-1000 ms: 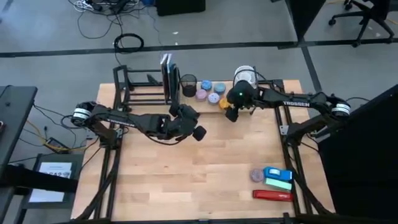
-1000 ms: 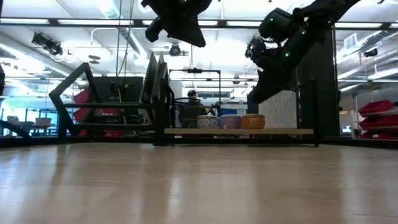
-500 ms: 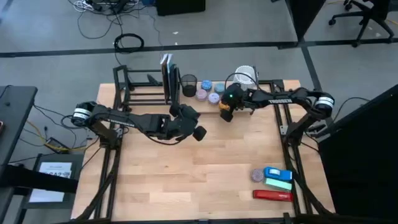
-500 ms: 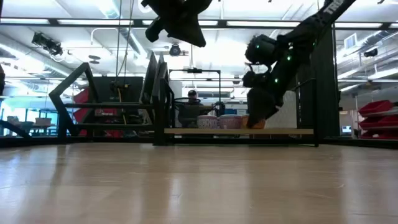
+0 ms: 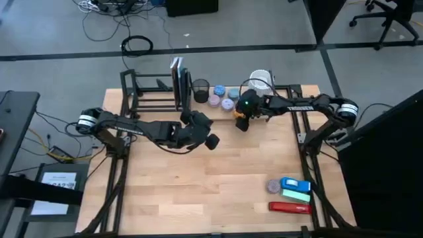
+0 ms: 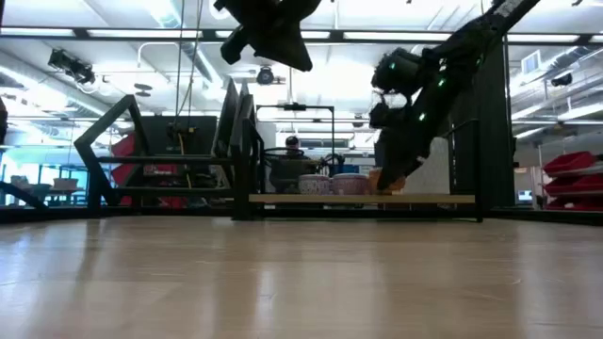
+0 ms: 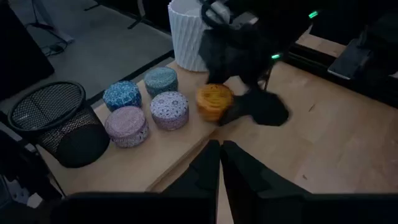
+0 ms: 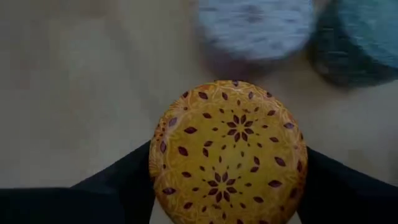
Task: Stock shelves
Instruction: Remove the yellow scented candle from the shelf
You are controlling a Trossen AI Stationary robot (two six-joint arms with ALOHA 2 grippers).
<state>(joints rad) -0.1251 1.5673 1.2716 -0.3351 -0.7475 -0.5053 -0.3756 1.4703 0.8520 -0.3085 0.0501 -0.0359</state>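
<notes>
The orange tin (image 8: 227, 152) is gripped in the right tool (image 5: 242, 121) above the shelves (image 5: 264, 114); neighbouring tins (image 7: 170, 111) could be knocked. The left tool (image 7: 221, 168), shut and empty, waits mid-tabletop.

one camera looks straight down, one sits low on the table. the wrist cameras look close; all see the orange tin (image 8: 227, 152).
</notes>
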